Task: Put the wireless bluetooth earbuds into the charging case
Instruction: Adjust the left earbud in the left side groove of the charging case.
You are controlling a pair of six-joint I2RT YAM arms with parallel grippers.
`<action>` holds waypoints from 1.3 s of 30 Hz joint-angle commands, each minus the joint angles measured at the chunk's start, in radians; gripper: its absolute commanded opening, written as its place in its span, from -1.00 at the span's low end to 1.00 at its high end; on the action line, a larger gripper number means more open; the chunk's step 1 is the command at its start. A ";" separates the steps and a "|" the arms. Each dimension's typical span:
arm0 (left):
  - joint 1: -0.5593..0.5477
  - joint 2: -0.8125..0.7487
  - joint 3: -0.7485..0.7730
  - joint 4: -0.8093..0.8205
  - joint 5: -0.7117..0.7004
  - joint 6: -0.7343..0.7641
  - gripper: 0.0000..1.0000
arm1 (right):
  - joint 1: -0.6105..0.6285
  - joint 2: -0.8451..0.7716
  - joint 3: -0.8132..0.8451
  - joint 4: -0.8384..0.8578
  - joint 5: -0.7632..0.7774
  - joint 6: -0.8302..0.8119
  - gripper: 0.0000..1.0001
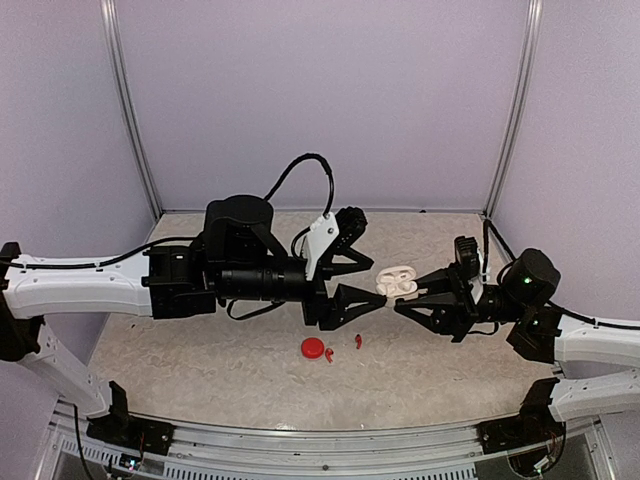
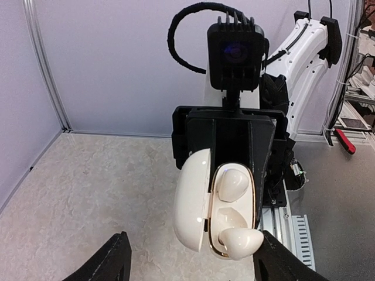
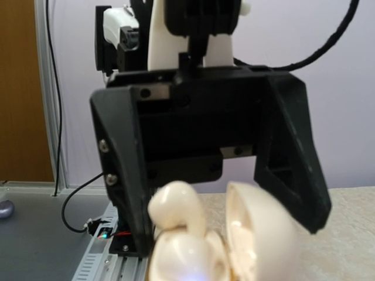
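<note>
Aloft, right gripper [image 1: 405, 297] pinches open charging case [image 1: 397, 281], 2 white earbuds [image 2: 233, 184] inside.

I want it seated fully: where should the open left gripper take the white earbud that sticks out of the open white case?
Grip the small white plastic earbud by its rounded head, which stands proud of the rim of the open white clamshell charging case; its stem seems buried. Probably come from the open face, with the left gripper fingers clear of the raised lid beside it.
</note>
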 commanded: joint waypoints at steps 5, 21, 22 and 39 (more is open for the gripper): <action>-0.008 0.016 0.014 0.043 0.056 0.028 0.45 | 0.015 -0.006 0.014 0.009 -0.014 -0.022 -1.00; -0.010 -0.093 -0.085 0.072 0.041 0.049 0.52 | 0.014 -0.004 0.020 -0.008 -0.019 -0.034 -1.00; -0.010 -0.092 -0.083 0.073 0.038 0.049 0.51 | 0.014 -0.001 0.022 -0.009 -0.024 -0.034 -1.00; 0.007 -0.059 -0.069 0.103 0.032 0.005 0.37 | 0.018 0.021 0.025 -0.012 -0.035 -0.041 -1.00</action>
